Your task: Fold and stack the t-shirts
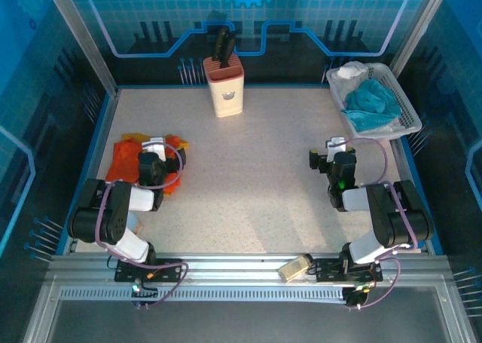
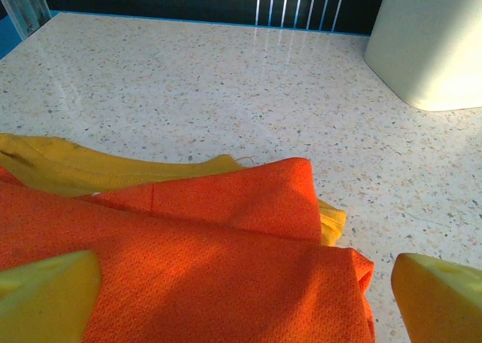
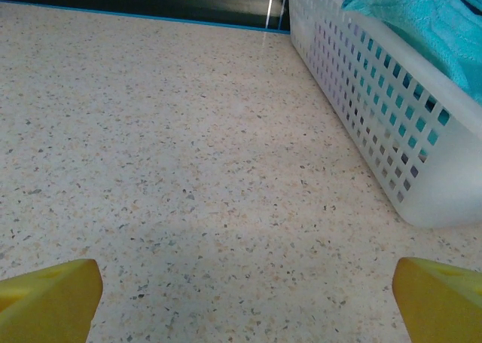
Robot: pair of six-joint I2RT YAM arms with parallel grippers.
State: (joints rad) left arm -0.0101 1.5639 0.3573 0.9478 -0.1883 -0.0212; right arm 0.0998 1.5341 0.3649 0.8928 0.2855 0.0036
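Currently, the orange t-shirt (image 1: 120,166) lies crumpled at the left side of the tabletop (image 1: 248,185), with the mustard yellow t-shirt (image 2: 75,169) showing under its far edge. Over the orange fabric the left hand (image 1: 156,148) has its fingers (image 2: 45,298) spread wide, grasping nothing. Above bare tabletop the right hand (image 1: 334,148) is released, near the white basket (image 1: 409,117) holding a teal cloth (image 1: 373,102). A knife block (image 1: 224,87) stands at the far edge, well apart from both

Orange t-shirt (image 2: 188,260) rumpled atop yellow t-shirt (image 2: 90,169)
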